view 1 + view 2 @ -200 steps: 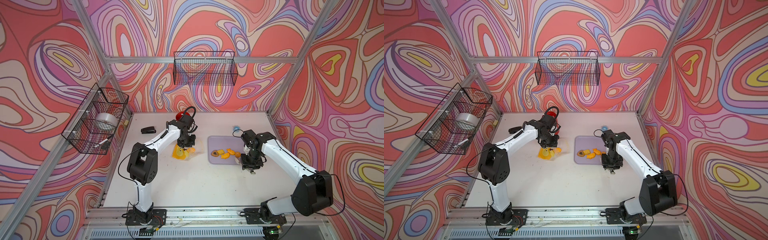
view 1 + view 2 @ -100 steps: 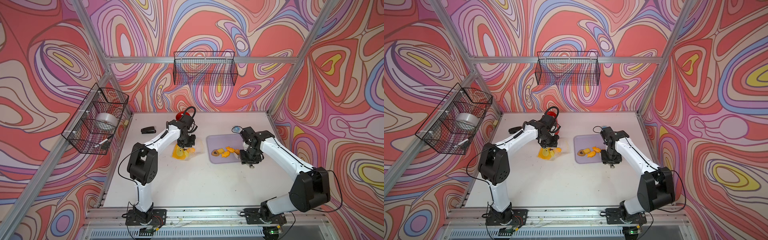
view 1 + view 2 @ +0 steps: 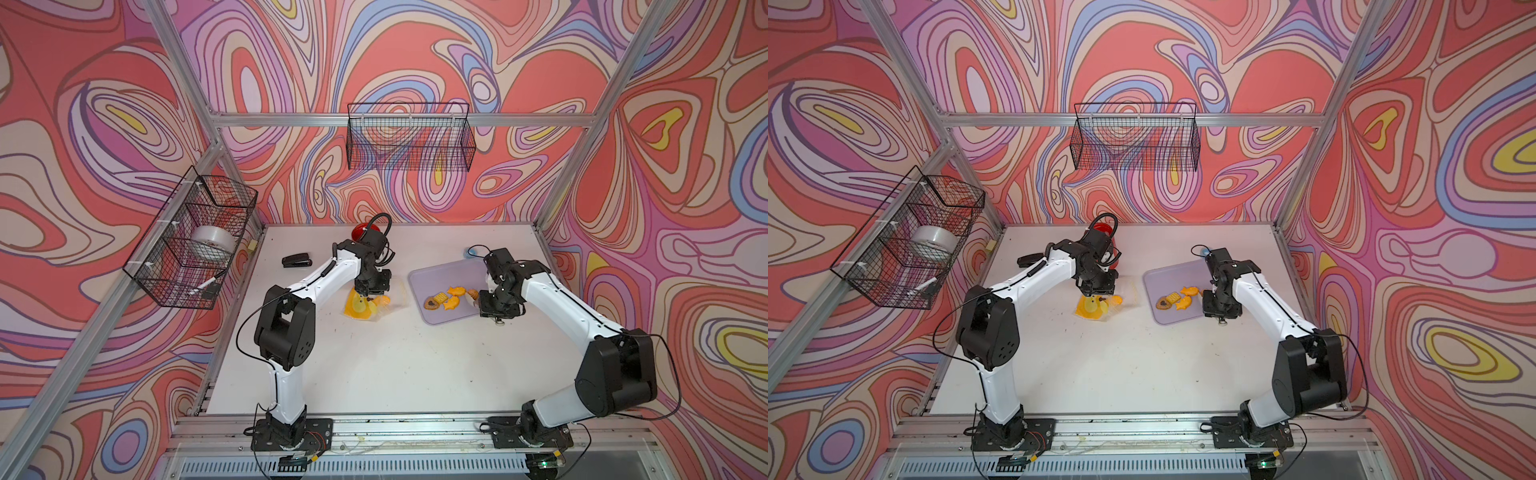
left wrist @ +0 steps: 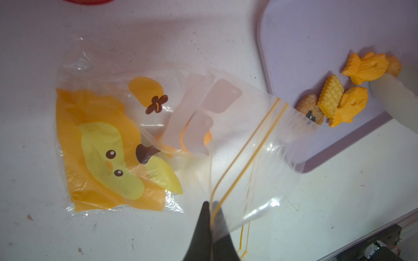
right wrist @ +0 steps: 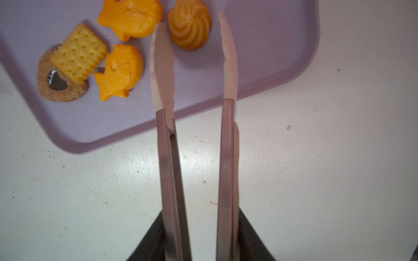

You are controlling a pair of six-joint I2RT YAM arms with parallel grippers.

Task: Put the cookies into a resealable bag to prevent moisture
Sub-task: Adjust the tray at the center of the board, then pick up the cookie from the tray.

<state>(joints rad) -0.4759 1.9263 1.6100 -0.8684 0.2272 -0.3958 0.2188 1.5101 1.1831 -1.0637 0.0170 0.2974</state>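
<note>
Right gripper (image 5: 201, 235) clamps the tongs (image 5: 166, 146), tips apart either side of the swirl (image 5: 189, 24) on the tray (image 5: 271, 45). Left gripper (image 4: 211, 228) pinches the bag (image 4: 158, 135) mouth, just beside the tray. I worry the swirl squirts out if I squeeze off-centre, or the mouth sags shut.

The black left gripper (image 4: 211, 211) pinches the zip edge of a transparent cartoon-printed plastic pouch (image 4: 126, 144); orange fish and yellow square cookies (image 4: 349, 102) lie on a flat lilac tray (image 4: 303, 45).
</note>
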